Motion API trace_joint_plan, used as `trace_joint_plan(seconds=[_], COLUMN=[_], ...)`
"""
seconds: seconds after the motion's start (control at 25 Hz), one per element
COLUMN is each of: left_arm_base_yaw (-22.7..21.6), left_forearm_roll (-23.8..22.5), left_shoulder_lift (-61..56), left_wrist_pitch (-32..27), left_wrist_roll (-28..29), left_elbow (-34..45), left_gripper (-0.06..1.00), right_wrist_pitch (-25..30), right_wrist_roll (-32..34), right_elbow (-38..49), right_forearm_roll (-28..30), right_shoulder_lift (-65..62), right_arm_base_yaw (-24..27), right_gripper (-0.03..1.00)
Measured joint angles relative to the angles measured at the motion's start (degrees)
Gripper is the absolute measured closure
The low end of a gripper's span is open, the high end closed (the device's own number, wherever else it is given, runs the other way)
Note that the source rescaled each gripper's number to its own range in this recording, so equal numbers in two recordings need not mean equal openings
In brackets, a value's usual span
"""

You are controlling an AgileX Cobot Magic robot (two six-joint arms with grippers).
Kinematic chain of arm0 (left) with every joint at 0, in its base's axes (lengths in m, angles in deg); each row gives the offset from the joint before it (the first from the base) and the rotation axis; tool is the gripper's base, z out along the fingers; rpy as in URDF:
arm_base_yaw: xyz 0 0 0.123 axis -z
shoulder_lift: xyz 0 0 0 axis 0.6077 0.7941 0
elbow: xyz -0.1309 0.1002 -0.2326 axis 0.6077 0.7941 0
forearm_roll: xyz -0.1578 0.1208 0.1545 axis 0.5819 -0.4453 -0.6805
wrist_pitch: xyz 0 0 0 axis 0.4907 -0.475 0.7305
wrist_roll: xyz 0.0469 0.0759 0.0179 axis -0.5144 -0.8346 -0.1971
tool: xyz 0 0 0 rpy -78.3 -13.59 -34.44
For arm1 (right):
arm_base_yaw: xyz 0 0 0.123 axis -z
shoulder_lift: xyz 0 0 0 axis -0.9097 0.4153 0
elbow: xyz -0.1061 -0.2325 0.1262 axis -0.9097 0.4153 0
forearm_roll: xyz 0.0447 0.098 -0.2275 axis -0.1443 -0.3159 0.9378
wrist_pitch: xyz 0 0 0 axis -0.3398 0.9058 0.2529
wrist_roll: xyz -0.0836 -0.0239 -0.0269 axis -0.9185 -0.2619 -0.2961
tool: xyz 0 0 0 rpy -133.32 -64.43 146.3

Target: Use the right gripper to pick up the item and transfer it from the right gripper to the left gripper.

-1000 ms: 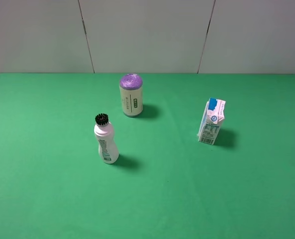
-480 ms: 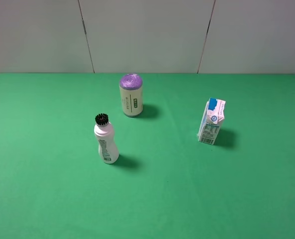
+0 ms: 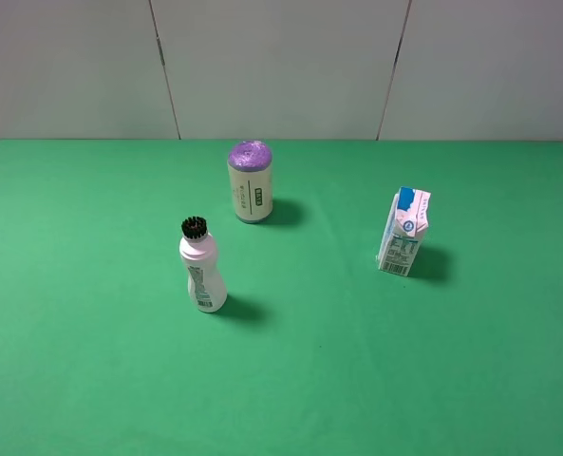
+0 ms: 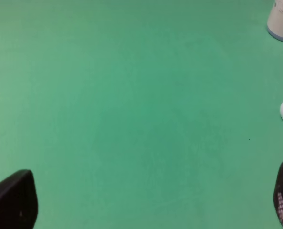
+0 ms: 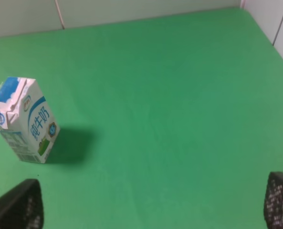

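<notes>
The milk carton (image 3: 403, 233) stands upright on the green surface (image 3: 338, 380), on the right side of the high view, with nothing touching it. It is a small white gable-top box with blue print and a blue patch at its top. The right pincer (image 5: 148, 207) is spread wide, near the carton but apart from it. The left pincer (image 4: 148, 202) is likewise wide and holds nothing.

on table (image 3: 72, 380) | carton (image 3: 404, 233) right | brush bottle (image 3: 203, 275) front-left | cylinder (image 3: 250, 180) behind bottle
</notes>
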Motion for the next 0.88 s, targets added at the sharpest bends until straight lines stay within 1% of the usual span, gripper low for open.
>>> trace_joint_plan(seconds=[0.28,0.36,0.56,0.88], left_arm_base_yaw=[0.0,0.0,0.0,0.0], left_forearm_roll=[0.0,0.0,0.0,0.0], left_shoulder_lift=[0.0,0.0,0.0,0.0], left_wrist_pitch=[0.0,0.0,0.0,0.0], left_wrist_roll=[0.0,0.0,0.0,0.0], left_elbow=[0.0,0.0,0.0,0.0], left_gripper=[-0.03,-0.03,-0.03,-0.03], right_wrist_pitch=[0.1,0.2,-0.1,-2.0], right_wrist_roll=[0.0,0.0,0.0,0.0], right_elbow=[-0.1,-1.3,-7.8,-21.4], right_forearm_roll=[0.0,0.0,0.0,-0.9], right_shoulder_lift=[0.0,0.4,8.4,25.7], right_arm_base_yaw=[0.0,0.0,0.0,0.0], right_gripper=[-0.03,-0.03,-0.03,-0.03])
